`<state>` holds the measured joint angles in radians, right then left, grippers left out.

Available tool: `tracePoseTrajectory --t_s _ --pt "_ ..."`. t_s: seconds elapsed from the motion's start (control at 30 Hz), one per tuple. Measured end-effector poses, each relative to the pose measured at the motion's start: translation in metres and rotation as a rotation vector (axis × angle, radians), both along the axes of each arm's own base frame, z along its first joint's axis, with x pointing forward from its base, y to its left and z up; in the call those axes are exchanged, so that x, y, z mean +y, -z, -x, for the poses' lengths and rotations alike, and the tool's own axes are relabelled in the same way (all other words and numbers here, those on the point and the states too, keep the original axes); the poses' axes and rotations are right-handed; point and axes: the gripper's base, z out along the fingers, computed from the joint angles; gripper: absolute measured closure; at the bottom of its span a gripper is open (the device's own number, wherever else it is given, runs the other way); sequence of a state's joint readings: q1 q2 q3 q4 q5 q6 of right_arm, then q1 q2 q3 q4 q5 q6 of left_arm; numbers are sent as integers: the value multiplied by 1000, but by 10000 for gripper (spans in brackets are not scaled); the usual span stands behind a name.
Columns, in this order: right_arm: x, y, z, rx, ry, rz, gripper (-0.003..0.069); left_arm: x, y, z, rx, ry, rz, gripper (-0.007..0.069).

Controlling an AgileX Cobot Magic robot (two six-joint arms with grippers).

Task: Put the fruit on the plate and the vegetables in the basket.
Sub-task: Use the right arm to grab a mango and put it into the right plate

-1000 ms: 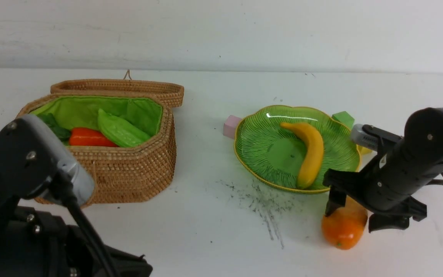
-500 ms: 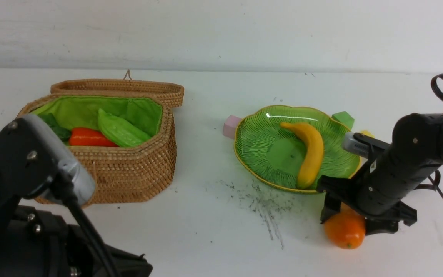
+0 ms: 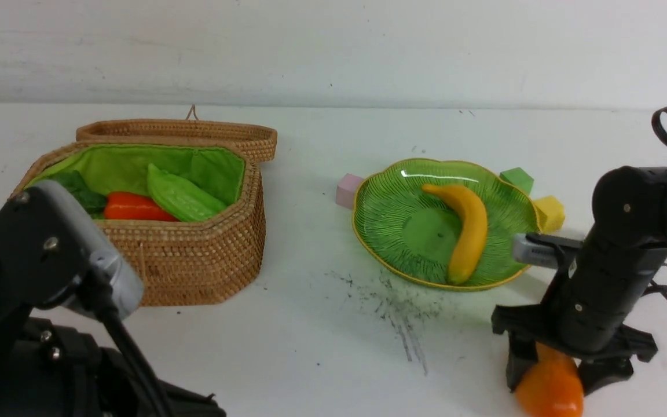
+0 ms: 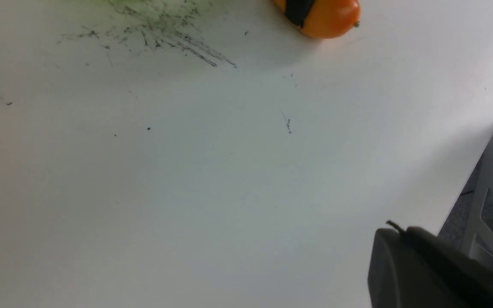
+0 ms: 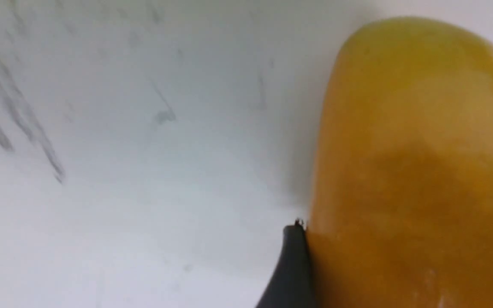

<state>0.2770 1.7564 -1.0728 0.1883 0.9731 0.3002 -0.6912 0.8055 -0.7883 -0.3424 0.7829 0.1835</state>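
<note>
The orange-yellow mango (image 3: 550,394) lies on the table near the front right edge, between the fingers of my right gripper (image 3: 553,379), which is shut on it. In the right wrist view one dark finger (image 5: 291,265) presses against the mango's (image 5: 413,171) side. The banana (image 3: 469,229) lies on the green plate (image 3: 368,243). An orange-red pepper (image 3: 134,207) and a light green gourd (image 3: 183,197) lie in the open wicker basket (image 3: 194,260). My left gripper (image 4: 394,231) is shut and empty, well above bare table at the front left.
Pink (image 3: 348,190), green (image 3: 517,178) and yellow (image 3: 549,213) cubes sit around the plate's far rim. Dark scuff marks (image 3: 397,307) cover the table in front of the plate. The basket's lid (image 3: 194,130) lies back behind it.
My right gripper has closed on the mango and moved with it towards the near right, away from the plate. The left arm has barely moved.
</note>
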Motion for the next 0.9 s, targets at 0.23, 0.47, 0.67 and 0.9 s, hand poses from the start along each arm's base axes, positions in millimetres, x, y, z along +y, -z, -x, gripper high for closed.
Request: tracePoseTrajectory --t_s 0.23,0.47,0.67,0.9 --pt "21 -72 -3 -335 -102 -91 91 -3 -11 -9 -110 -52 95 638" --pt "43 -102 -64 -733 -188 -165 91 -4 -25 -18 -243 -115 214 638" --pt "58 -65 -111 -760 -241 -134 91 -4 -27 -19 -256 -122 227 638" --pt "63 -48 -124 -739 -250 -127 27 -4 -25 -18 -243 -117 217 638"
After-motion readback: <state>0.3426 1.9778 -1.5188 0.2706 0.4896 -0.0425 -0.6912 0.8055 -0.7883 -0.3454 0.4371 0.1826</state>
